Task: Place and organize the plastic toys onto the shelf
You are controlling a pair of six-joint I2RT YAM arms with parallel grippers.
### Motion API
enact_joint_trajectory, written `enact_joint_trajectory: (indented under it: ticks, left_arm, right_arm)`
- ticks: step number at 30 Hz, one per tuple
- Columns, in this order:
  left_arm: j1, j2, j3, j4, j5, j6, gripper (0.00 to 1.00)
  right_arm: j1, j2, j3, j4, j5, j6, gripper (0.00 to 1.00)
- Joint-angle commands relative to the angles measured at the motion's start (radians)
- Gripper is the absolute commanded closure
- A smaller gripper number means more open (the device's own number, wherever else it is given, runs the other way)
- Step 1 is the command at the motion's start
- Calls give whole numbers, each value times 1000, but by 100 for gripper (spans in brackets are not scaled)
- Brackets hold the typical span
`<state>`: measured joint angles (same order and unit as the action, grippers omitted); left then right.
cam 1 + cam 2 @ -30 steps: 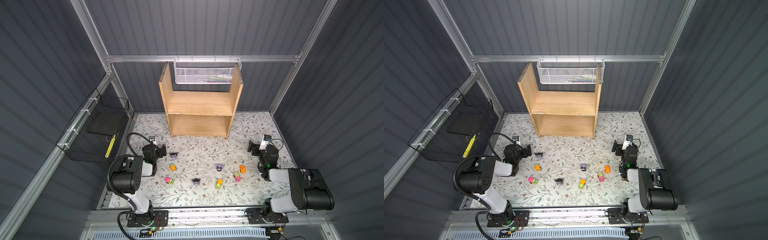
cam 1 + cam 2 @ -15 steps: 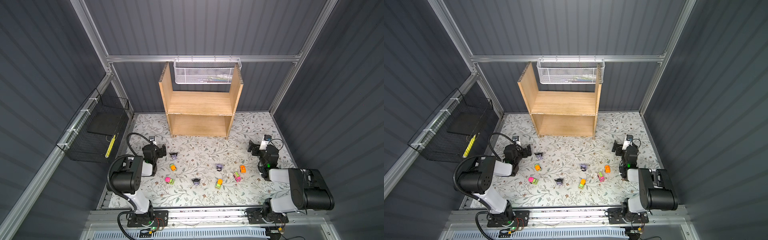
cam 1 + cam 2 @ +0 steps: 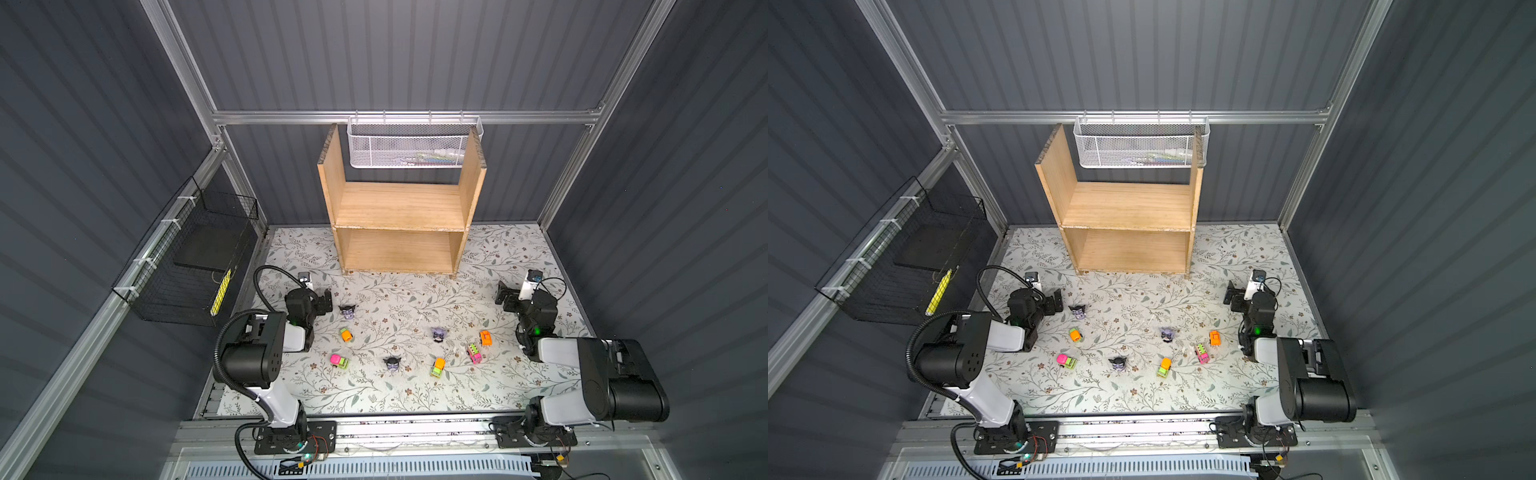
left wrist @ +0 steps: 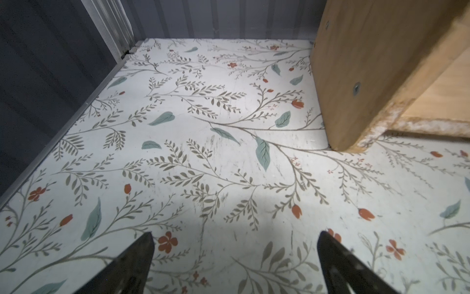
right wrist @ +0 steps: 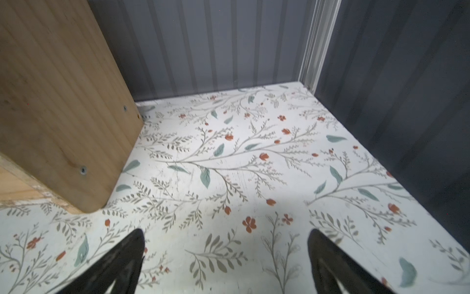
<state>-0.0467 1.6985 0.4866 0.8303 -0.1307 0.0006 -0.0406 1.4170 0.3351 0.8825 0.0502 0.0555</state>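
The plastic toys lie scattered on the floral mat in both top views. Three are purple-and-black figurines (image 3: 347,311) (image 3: 438,333) (image 3: 392,363). Several are neon cars, among them an orange one (image 3: 345,334) and a pink one (image 3: 473,353). The wooden shelf (image 3: 399,205) (image 3: 1125,203) stands empty at the back. My left gripper (image 3: 325,302) (image 4: 236,236) rests open and low, just left of the nearest figurine. My right gripper (image 3: 503,297) (image 5: 226,233) is open at the right, apart from the toys. Both wrist views show bare mat between the fingers and a shelf side panel (image 4: 368,63) (image 5: 56,101).
A white mesh basket (image 3: 411,145) hangs on the back rail above the shelf. A black wire basket (image 3: 195,257) holding a yellow item (image 3: 220,291) hangs on the left wall. Grey walls close in the floral mat (image 3: 374,399) on three sides.
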Motion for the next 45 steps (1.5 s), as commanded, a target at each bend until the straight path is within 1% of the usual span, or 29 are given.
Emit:
enact_joint_trajectory:
  ticks: [1,4,8,9,12,14,16,18,19,21,22,23,28,31,33,35,38,41,45]
  left_arm:
    - [-2,-93,83,-190,-24,4,1]
    - [-13,-153,129,-304,-62,-18,1]
    - [-43,-285,142,-400,-59,-97,0]
    - [-58,-314,149,-432,-69,-105,1]
    - [-143,-397,171,-551,-154,-105,0]
    - [-205,-451,180,-636,-195,-120,0]
    - [-242,-506,171,-697,-189,-151,0]
    - [-265,-567,149,-744,-152,-200,1]
    - [-275,-601,134,-758,-116,-222,0]
    - [-304,-662,101,-772,-50,-240,1]
    - [-330,-692,92,-790,-55,-246,0]
    - [-357,-715,93,-823,-83,-259,0]
    - [-433,-798,126,-979,-114,-356,1]
    - [-457,-852,129,-1112,-195,-461,1]
    - [-468,-891,119,-1183,-208,-502,1]
    - [-481,-921,111,-1262,-245,-558,1]
    - [-493,-922,115,-1369,-281,-630,2]
    - [-502,-880,130,-1457,-290,-702,6]
    - [-549,-837,132,-1501,-290,-787,10]
  right_arm:
    - [25,-108,101,-232,97,-1,1]
    - [63,-149,174,-400,232,53,1]
    - [143,-224,264,-621,387,205,1]
    - [158,-239,294,-690,403,254,1]
    - [181,-275,397,-937,359,377,1]
    - [209,-291,431,-1047,319,397,1]
    - [277,-335,435,-1111,287,352,2]
    - [379,-364,437,-1181,365,347,4]
    - [432,-380,436,-1217,404,358,6]
    - [494,-408,435,-1290,424,402,7]
    - [513,-422,433,-1326,421,428,7]
    - [526,-438,431,-1357,411,454,7]
    - [571,-527,385,-1417,294,511,11]
    - [594,-588,352,-1432,266,542,11]
    - [599,-618,340,-1431,253,544,11]
    - [601,-632,342,-1432,256,538,11]
    - [601,-612,363,-1422,255,515,10]
    - [601,-560,391,-1412,253,506,9]
    - [601,-490,404,-1375,230,498,9]
